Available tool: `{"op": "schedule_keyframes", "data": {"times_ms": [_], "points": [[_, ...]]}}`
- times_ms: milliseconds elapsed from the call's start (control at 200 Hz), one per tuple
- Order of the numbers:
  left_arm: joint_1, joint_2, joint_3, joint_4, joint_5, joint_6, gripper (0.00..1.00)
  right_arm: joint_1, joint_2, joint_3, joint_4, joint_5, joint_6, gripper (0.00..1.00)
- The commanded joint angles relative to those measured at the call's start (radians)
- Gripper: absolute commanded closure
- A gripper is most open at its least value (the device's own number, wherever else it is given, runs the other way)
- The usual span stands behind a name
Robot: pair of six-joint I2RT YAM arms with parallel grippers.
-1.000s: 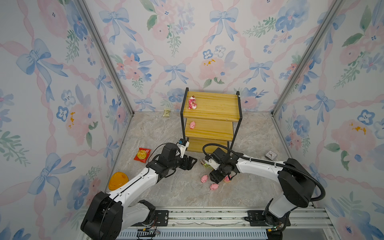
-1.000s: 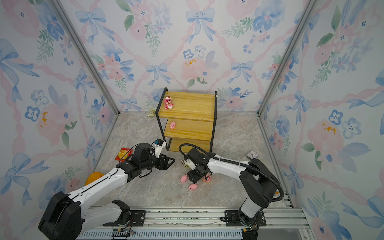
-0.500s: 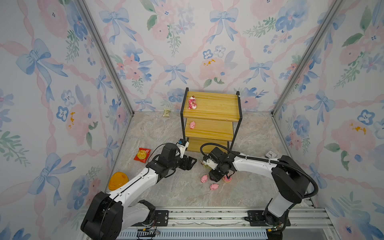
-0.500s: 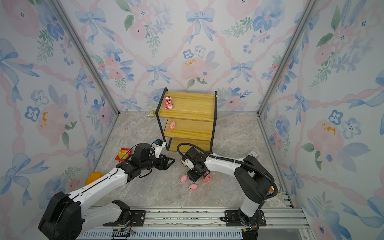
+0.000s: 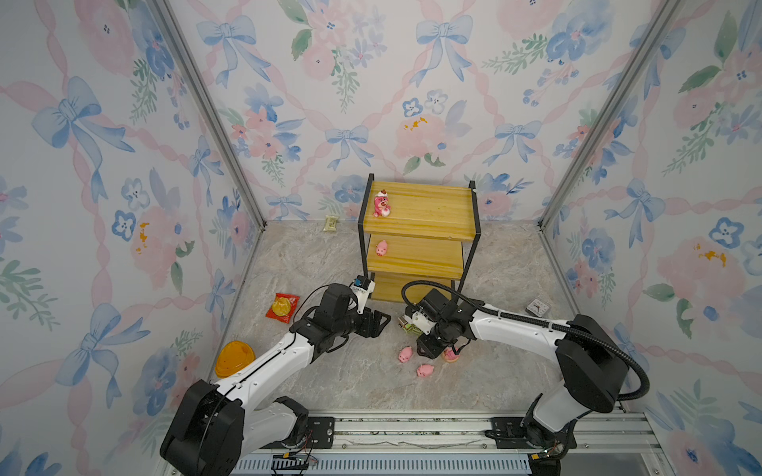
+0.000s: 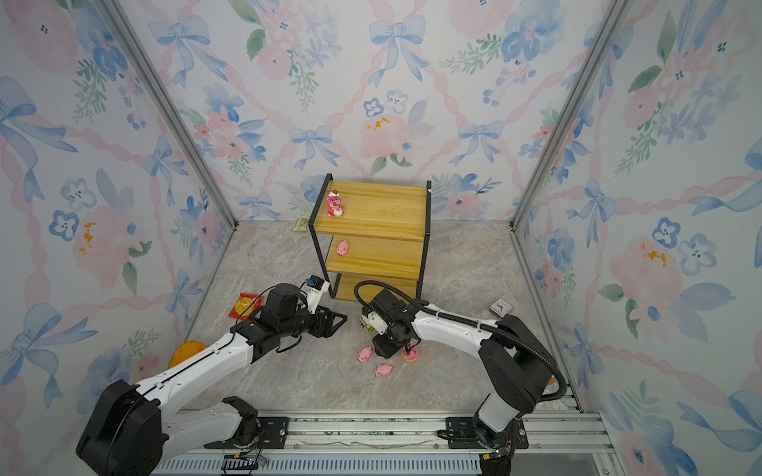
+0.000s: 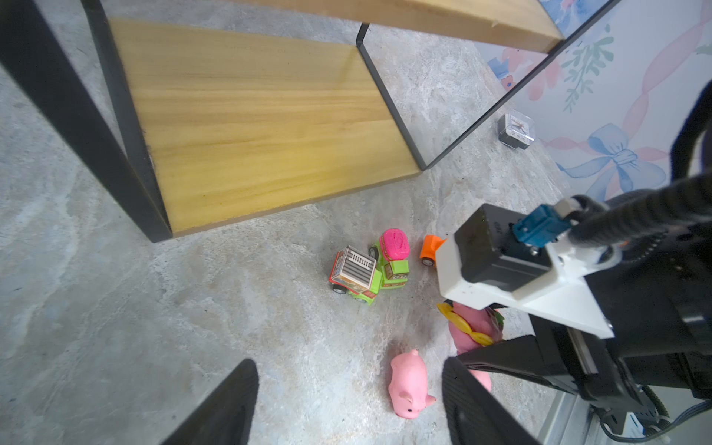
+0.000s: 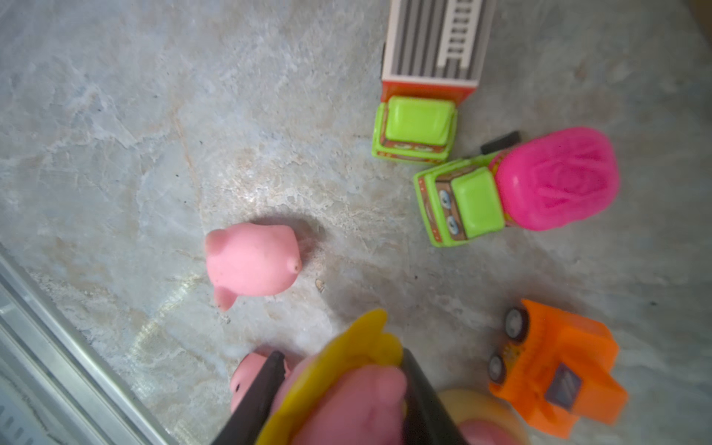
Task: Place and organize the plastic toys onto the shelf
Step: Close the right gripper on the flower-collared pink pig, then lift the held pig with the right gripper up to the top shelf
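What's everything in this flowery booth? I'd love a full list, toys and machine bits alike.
Shelf: 1, yellow boards in black frame, back centre.
Bears: 3, pink; top board, between the right jaws, floor beside them.
Pigs: 3, pink; middle board, two on the floor.
Cars: 3; grey-topped green, pink-green, orange; floor before the shelf.
Packet: 1, red, floor left.
Jar: 1, orange lid, front left.
Sachet: 1, pale, by the back wall.
Clock: 1, clear case, floor right.
Left gripper: 1, black, jaws open and empty, above the floor.
Right gripper: 1, black, jaws closed on a bear.
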Motion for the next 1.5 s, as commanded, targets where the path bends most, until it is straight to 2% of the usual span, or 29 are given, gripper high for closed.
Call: {"op": "schedule_keyframes", "data": {"times_ms": [0, 95, 320, 490, 645, 935, 1060, 1225, 1495], "points": [[0.006, 0.009, -0.010, 0.018, 0.002, -0.004, 0.24, -0.008, -0.013, 0.016, -0.007, 0.000, 0.019, 0.66], [0.006, 0.007, -0.013, 0.018, 0.005, -0.004, 0.24, -0.006, 0.004, 0.007, 0.028, 0.016, 0.031, 0.66], [0.006, -0.005, -0.019, 0.018, 0.002, -0.004, 0.24, 0.048, 0.021, -0.058, 0.158, 0.152, 0.069, 0.68], [0.007, -0.011, -0.018, 0.018, -0.002, -0.001, 0.24, 0.092, 0.002, -0.050, 0.120, 0.198, 0.073, 0.68], [0.007, 0.000, -0.017, 0.017, 0.004, -0.003, 0.24, 0.108, -0.080, 0.006, 0.015, 0.210, 0.052, 0.68], [0.008, 0.001, -0.015, 0.023, 0.001, 0.007, 0.24, 0.110, -0.307, 0.291, -0.221, 0.214, -0.025, 0.69], [0.008, 0.004, -0.020, 0.043, 0.004, 0.009, 0.24, 0.110, -0.348, 0.425, -0.250, 0.274, -0.046, 0.71], [0.014, 0.011, -0.020, 0.058, 0.017, 0.016, 0.24, 0.117, -0.311, 0.585, -0.251, 0.356, -0.064, 0.73], [0.041, 0.034, -0.014, 0.071, 0.076, 0.042, 0.24, 0.119, -0.124, 0.866, -0.238, 0.481, -0.110, 0.74]]}}
